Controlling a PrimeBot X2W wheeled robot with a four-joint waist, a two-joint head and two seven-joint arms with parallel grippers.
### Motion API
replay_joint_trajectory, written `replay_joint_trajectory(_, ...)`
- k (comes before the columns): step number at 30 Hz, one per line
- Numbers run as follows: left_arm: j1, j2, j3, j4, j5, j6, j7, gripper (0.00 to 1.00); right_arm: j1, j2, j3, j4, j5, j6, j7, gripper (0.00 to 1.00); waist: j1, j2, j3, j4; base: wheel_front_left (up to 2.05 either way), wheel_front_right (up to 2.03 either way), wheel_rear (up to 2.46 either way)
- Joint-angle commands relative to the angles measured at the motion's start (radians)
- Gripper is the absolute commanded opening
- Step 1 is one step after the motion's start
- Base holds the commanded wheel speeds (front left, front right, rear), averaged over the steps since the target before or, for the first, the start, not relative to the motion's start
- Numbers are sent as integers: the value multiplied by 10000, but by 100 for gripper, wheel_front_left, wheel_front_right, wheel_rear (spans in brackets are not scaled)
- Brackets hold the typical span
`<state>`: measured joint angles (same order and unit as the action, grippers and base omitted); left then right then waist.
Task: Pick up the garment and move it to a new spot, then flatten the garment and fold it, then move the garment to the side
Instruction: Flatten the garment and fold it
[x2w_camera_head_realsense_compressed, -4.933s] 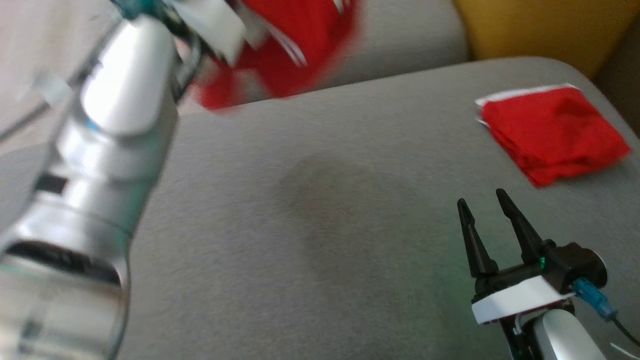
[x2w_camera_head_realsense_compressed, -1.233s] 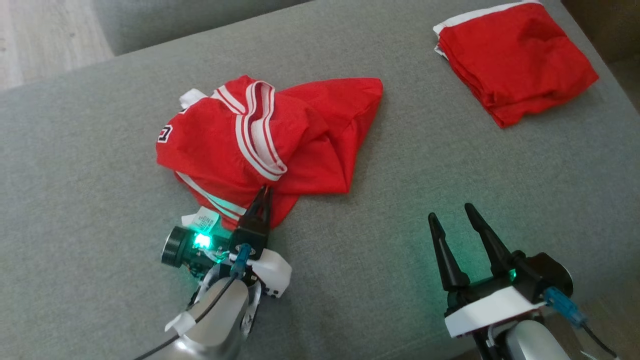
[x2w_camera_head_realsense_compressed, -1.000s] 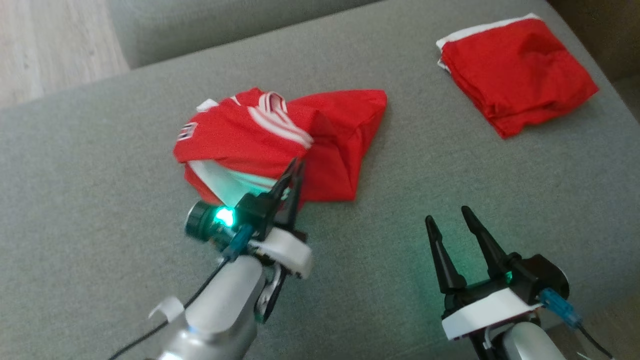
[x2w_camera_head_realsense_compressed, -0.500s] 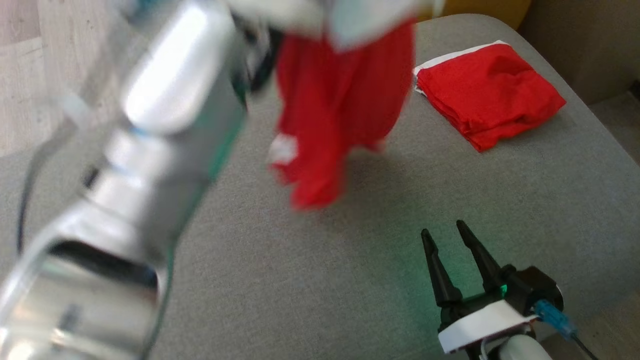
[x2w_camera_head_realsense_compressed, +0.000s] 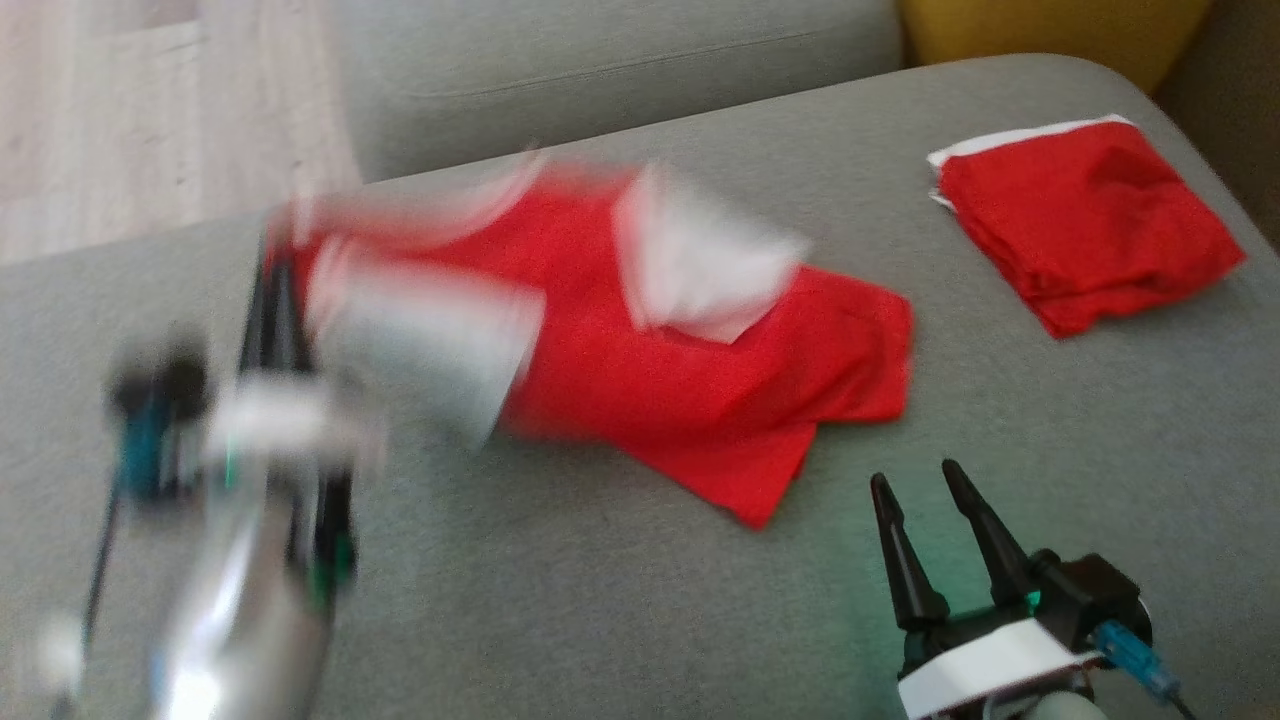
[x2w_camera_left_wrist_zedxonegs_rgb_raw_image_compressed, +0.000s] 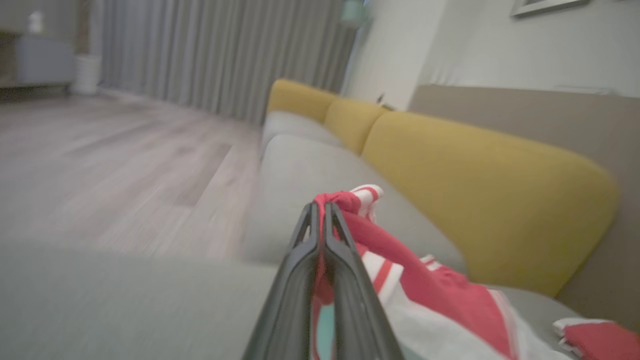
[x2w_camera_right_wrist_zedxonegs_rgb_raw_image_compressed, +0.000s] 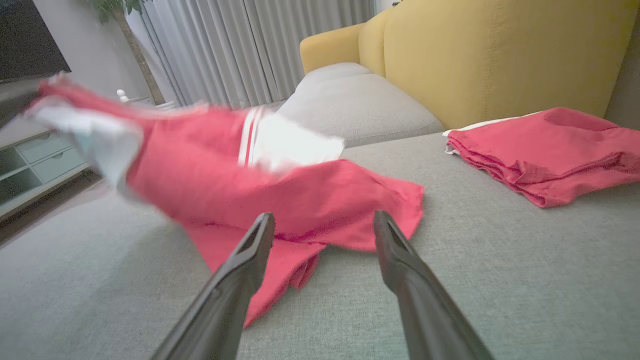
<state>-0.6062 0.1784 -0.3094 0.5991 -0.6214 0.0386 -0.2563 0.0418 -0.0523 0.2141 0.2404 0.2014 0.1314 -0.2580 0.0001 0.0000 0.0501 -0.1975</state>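
Two grippers hang over the grey sofa seat (x2w_camera_head_realsense_compressed: 600, 600): the left gripper (x2w_camera_left_wrist_zedxonegs_rgb_raw_image_compressed: 320, 207) pinches the red garment (x2w_camera_head_realsense_compressed: 700, 390) with closed fingers, while the right gripper (x2w_camera_head_realsense_compressed: 915, 478) stands open and empty near it.

Surfaces: the red cloth garment (x2w_camera_head_realsense_compressed: 720, 400) is thin and matt, with white trim; the grey sofa seat cushion (x2w_camera_head_realsense_compressed: 600, 600) is coarse woven fabric; the folded red cloth pile (x2w_camera_head_realsense_compressed: 1090, 230) is matt likewise; the yellow upholstered backrest (x2w_camera_right_wrist_zedxonegs_rgb_raw_image_compressed: 500, 55) is smooth; the pale plank floor (x2w_camera_head_realsense_compressed: 150, 110) looks like wood; the right gripper (x2w_camera_head_realsense_compressed: 915, 473) is matt black plastic.
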Motion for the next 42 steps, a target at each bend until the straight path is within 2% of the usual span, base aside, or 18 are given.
replay_joint_trajectory(1, 1008, 204, 951, -770, -212, 186, -55, 0, -81, 19, 123, -276, -134, -7, -38, 100, -1, 0, 39, 354, 0, 0, 0)
replay_joint_trajectory(6, 4405, -479, 1955, -2046, 45, 331, -55, 0, 227, 19, -136, -233, -347, -7, -38, 100, -1, 0, -32, 972, 0, 0, 0)
replay_joint_trajectory(10, 5889, -856, 2110, -2923, 412, 313, -55, 0, 369, 19, -193, -213, -482, -7, -38, 100, -1, 0, -144, 1443, 0, 0, 0)
replay_joint_trajectory(11, 6102, -891, 2046, -3083, 523, 319, -55, 4, 385, 19, -177, -200, -509, -7, -38, 100, -1, 0, -173, 1530, 0, 0, 0)
replay_joint_trajectory(12, 6243, -910, 1997, -3278, 647, 351, -55, 80, 393, 19, -160, -187, -529, -7, -38, 100, -1, 0, -198, 1602, 0, 0, 0)
replay_joint_trajectory(13, 6316, -919, 2007, -3522, 758, 396, -55, 100, 393, 20, -145, -181, -542, -7, -38, 100, -1, 0, -214, 1659, 0, 0, 0)
replay_joint_trajectory(17, 6113, -624, 2097, -4418, 1425, 564, -55, 100, 363, 20, -119, -172, -545, -7, -38, 100, -1, 0, -218, 1740, 0, 0, 0)
replay_joint_trajectory(20, 5288, 3, 1786, -5216, 2110, 350, 103, 100, 285, 20, -59, -215, -566, -7, -38, 100, -1, 0, -71, 1722, 0, 0, 0)
replay_joint_trajectory(21, 4303, 431, 1387, -5639, 2405, -65, 722, 100, 189, -19, 23, -249, -589, -7, -38, 100, -1, 0, 142, 1645, 0, 0, 0)
replay_joint_trajectory(23, 3104, 845, 886, -5810, 2673, -627, 1571, 100, 29, -94, 148, -284, -600, -7, -38, 100, -1, 0, 448, 1462, 0, 0, 0)
replay_joint_trajectory(25, 1811, 1114, 333, -5753, 2833, -1161, 2423, 100, -203, -163, 239, -308, -574, -7, -38, 100, -1, 0, 816, 1197, 0, 0, 0)
replay_joint_trajectory(27, 551, 1271, -356, -5413, 2820, -1502, 3243, 100, -457, -173, 224, -369, -515, -7, -38, 100, -1, 0, 1190, 904, 0, 0, 0)
replay_joint_trajectory(32, -2172, 1756, -2675, -4111, 1946, -1685, 4903, 100, -1017, -125, 409, -492, -351, -7, -38, 100, -1, 0, 2213, 44, 0, 0, 0)
replay_joint_trajectory(36, -3766, 2337, -4194, -2810, 982, -1689, 5392, 100, -1409, -68, 582, -514, -178, -7, -38, 100, -1, 0, 2869, -640, 0, 0, 0)
replay_joint_trajectory(42, -5190, 3085, -5985, -1310, -388, -1691, 5944, 100, -1898, 1, 853, -549, 60, -7, -38, 100, -1, 0, 3607, -1571, 0, 0, 0)
